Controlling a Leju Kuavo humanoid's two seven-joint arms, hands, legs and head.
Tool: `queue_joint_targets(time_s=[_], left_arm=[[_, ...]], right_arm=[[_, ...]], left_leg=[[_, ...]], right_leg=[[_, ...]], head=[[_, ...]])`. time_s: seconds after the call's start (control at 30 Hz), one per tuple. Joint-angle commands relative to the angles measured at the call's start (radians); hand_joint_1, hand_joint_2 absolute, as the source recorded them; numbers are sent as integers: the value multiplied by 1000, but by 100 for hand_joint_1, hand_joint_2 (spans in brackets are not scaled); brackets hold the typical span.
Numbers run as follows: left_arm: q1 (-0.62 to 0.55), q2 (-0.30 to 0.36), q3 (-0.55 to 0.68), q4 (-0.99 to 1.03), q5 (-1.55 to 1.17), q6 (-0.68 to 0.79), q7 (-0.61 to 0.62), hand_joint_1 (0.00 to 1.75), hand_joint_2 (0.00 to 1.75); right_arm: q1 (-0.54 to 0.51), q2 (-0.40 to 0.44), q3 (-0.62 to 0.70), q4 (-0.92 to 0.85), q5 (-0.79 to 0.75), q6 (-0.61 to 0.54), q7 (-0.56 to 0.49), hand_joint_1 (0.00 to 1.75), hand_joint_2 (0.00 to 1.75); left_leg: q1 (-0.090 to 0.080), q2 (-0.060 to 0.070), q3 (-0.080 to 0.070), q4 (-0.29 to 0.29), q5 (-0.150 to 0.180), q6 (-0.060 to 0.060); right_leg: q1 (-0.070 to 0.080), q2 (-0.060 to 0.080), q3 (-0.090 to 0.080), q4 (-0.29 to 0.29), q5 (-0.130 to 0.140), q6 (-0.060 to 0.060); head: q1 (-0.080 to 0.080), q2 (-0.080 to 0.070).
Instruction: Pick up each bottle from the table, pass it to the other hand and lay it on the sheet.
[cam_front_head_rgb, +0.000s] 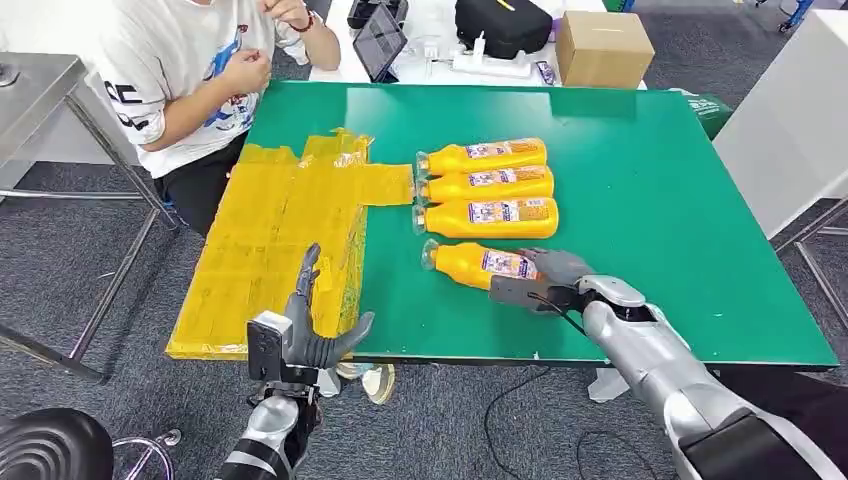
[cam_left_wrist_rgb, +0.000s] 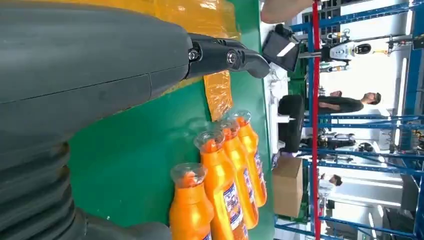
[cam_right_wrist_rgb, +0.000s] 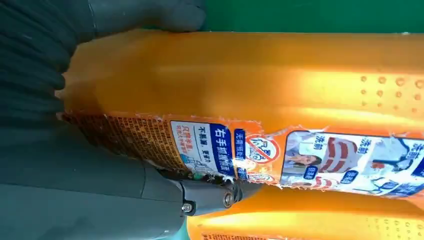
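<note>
My left hand (cam_front_head_rgb: 318, 335) is hovering at the near edge of the flat green rectangular table (cam_front_head_rgb: 660, 200), fingers spread apart and pointing up, holding nothing, right beside the near end of the crinkled yellow plastic sheet (cam_front_head_rgb: 270, 240) taped along the table's left side. A little farther in, my right hand (cam_front_head_rgb: 545, 280) is wrapping around the base end of the nearest orange plastic bottle with a clear cap and printed label (cam_front_head_rgb: 480, 264), which is lying on its side on the green surface with its cap pointing toward the sheet; in the right wrist view my thumb and fingers are pressing against the bottle's body on both sides of the label. Beyond it, three more orange bottles (cam_front_head_rgb: 487, 186) are lying side by side in a row, touching one another, caps also facing the sheet. Past the far left corner, a person in a white printed T-shirt (cam_front_head_rgb: 190, 70) is sitting, and a brown cardboard box (cam_front_head_rgb: 603, 48) is standing behind the table's far edge.
</note>
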Motion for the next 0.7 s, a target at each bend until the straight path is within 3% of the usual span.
queue_joint_targets(time_s=[0.03, 0.13, 0.23, 0.3, 0.33, 0.47, 0.53, 0.6, 0.7], left_arm=[[-16, 3, 8, 51, 2, -6, -1, 0, 175], [-11, -3, 11, 38, 5, -12, -3, 0, 175], [11, -15, 10, -10, 52, -41, 10, 0, 175], [21, -11, -15, -40, 86, -62, 20, 0, 175], [21, -6, -33, -53, 90, -65, 18, 0, 175], [19, -6, -45, -69, 96, -62, 23, 0, 175], [14, -2, -57, -76, 116, -79, 21, 0, 175], [12, -1, -76, -108, 155, -114, 32, 0, 175], [21, 9, -105, -164, 243, -205, 70, 0, 175]], right_arm=[[44, -41, 8, -35, -43, -1, -38, 175, 175], [146, -5, -138, -179, -102, -135, -106, 175, 175], [312, 189, -398, -455, -127, -437, -262, 175, 175], [393, 285, -474, -628, -149, -602, -326, 175, 175], [419, 305, -488, -681, -169, -635, -359, 175, 175], [446, 304, -500, -733, -165, -663, -371, 175, 175], [462, 345, -557, -750, -220, -732, -454, 175, 175], [500, 377, -591, -792, -245, -786, -514, 175, 175], [535, 380, -592, -787, -281, -765, -523, 175, 175]], left_leg=[[1, 0, 3, -1, -1, 1], [2, 0, 5, -2, -1, 1], [2, 3, 4, -2, -2, 0], [2, 7, 2, -1, -3, 0], [3, 12, 3, -1, -5, -1], [2, 0, 0, 0, -3, 0], [2, -4, 0, -1, -3, 1], [2, 1, -1, -1, -3, 2], [1, -2, -4, -1, -2, 1]], right_leg=[[2, -1, 4, -2, 0, -3], [3, -2, 6, -4, -1, -4], [3, 2, 3, -3, 0, -4], [3, 6, 1, -1, -1, -5], [4, 11, 0, 0, 0, -5], [3, -1, -2, 1, -3, -4], [3, -4, 1, 0, -4, -4], [3, -1, 0, 0, -3, -4], [1, -3, -3, 0, -3, -4]], head=[[0, 0], [0, 0], [0, 0], [1, 0], [-1, 0], [0, 0], [0, 0], [0, 0], [0, 0]])
